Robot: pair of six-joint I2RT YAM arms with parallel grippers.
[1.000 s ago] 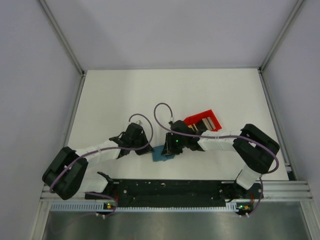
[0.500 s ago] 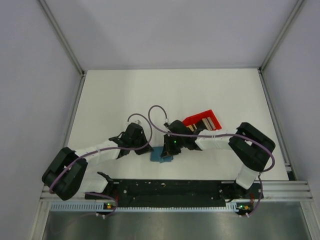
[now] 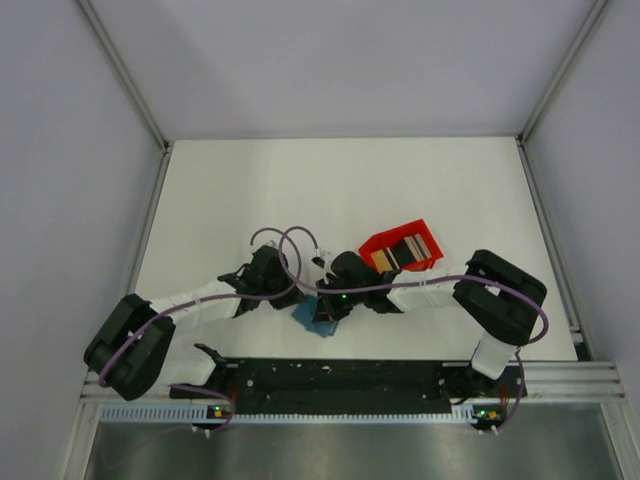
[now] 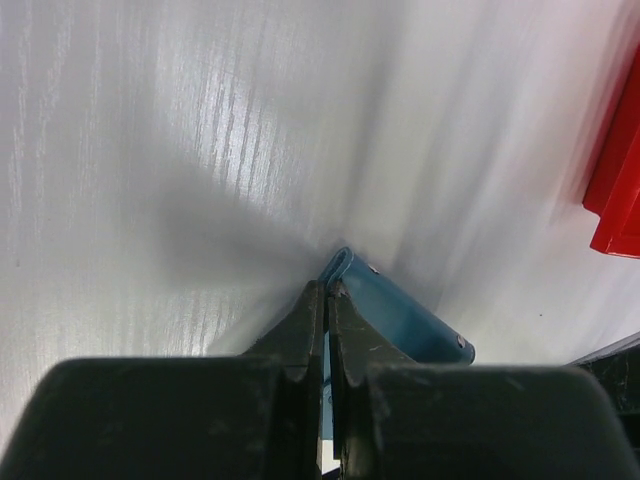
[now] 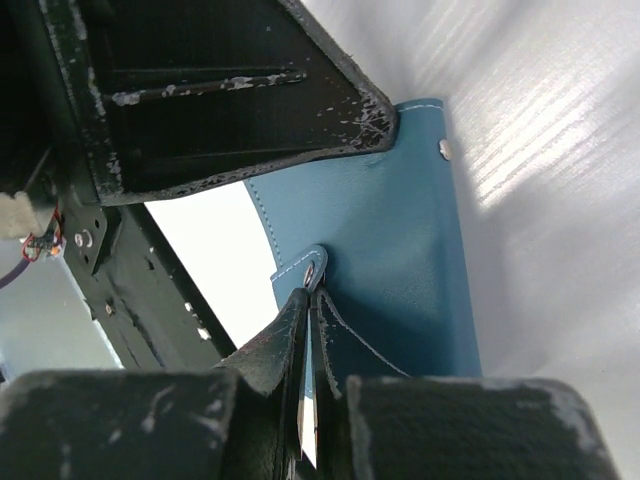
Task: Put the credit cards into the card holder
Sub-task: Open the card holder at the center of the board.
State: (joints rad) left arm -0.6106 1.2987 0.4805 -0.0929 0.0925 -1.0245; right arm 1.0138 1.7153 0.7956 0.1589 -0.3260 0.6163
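The card holder (image 3: 309,316) is a flat piece of teal-blue, leather-like material with a smooth matte face, pale stitching along its seams and a small metal stud (image 5: 444,150) near one corner. In the top view it sits on the counter (image 3: 250,190) between the two wrists, just ahead of the arm bases. One edge is lifted and curled into a soft roll, seen in the left wrist view (image 4: 340,265).

The left gripper (image 4: 325,298) has its jaws drawn down to a hairline slit, clamped on that raised edge of the card holder. The right gripper (image 5: 308,300) has its jaws equally narrow, and they pinch a small rounded, stitched tab (image 5: 314,270) at the opposite side. From the right wrist view, a scuffed black finger (image 5: 300,110) of the left gripper covers the far corner of the teal sheet.

The credit cards (image 3: 406,252) stand on edge as thin dark and tan slivers inside the red bin (image 3: 378,243), a glossy hard-plastic tray. It lies just beyond the right wrist, well apart from the card holder. The counter is white with a fine ribbed sheen.
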